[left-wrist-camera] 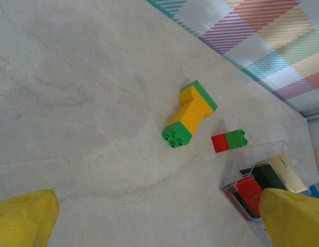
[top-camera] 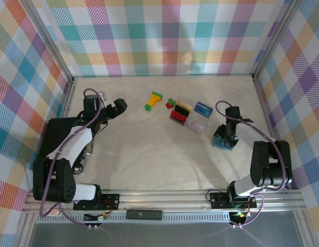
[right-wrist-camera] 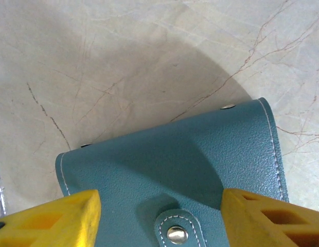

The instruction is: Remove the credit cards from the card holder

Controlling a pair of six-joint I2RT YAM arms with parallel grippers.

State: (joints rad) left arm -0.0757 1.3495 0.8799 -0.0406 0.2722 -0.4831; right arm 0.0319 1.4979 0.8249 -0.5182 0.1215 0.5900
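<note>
Straddling the card holder, right gripper, grip unclear; left gripper spread near yellow-green block.

Grained leather-like card holder, shiny metal snap, matt table

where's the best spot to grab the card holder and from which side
Probably across its two side edges near the snap tab, coming straight down: the card holder lies flat and snapped shut, and the right gripper hangs over it, a finger by each edge.
</note>
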